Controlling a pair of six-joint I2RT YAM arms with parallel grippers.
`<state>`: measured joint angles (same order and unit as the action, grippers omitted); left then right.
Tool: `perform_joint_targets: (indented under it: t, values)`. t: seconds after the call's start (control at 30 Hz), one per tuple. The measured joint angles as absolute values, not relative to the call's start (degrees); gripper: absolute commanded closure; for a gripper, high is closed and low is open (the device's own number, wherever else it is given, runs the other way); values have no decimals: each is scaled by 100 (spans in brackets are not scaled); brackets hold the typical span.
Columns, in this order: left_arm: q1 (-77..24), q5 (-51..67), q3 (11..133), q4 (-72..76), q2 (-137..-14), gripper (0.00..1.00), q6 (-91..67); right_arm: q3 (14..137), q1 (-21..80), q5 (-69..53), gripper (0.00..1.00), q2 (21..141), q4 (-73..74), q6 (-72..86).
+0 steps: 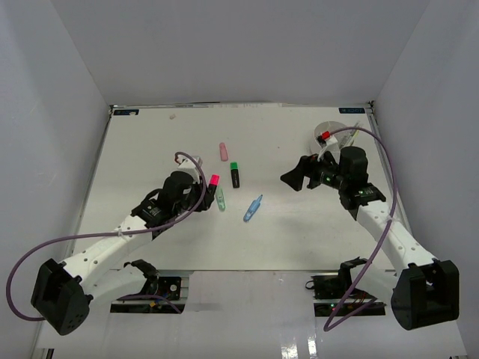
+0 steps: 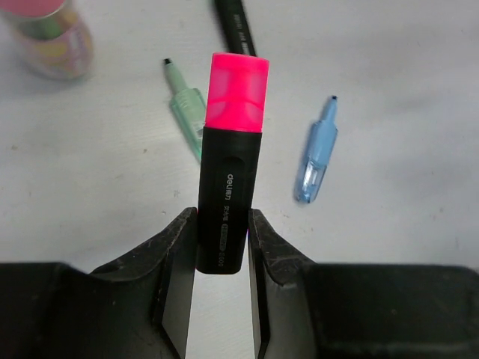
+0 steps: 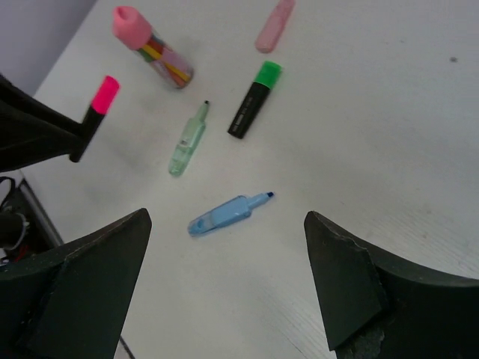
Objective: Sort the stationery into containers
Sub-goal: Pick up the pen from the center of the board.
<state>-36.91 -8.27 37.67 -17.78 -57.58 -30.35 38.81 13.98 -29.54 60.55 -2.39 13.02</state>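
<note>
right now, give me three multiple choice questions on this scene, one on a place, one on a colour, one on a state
1. Where does the white tub sit in the top view? A far right B near left C centre
2. Cap colour of the loose highlighter? A yellow B green C blue
3. The left pincer is: A open B shut on a pen C shut on the pink-capped highlighter

1 A, it is by the far right corner. 2 B, its cap is green. 3 C, the black body is clamped.

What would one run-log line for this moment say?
left hand: shut on pink-capped highlighter | right hand: open, empty | on table: green-capped highlighter, green pen, blue pen
</note>
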Motion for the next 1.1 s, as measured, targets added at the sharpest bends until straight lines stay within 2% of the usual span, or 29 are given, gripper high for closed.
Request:
perform_joint_targets:
  t: [0.23,0.43,0.63,0.93,1.1]
  values:
    - [-3693,504,4206,-1251,-5927,82,-1063,5105,1402,-4224,14,6742,176,1511]
    - [-3695,1334,4884,-633,-6541,82,67,5739,1588,-4724,14,7317,438,1712]
    - [-3732,1839,5214,-239,-7067,83,607,6265,1839,-4842,17,7673,574,1846]
    - [-3800,2084,5212,193,-7159,83,886,6698,2043,-4814,24,8171,635,2018]
    - [-3800,2171,5210,322,-7159,83,919,6796,2198,-4799,34,8379,655,2075]
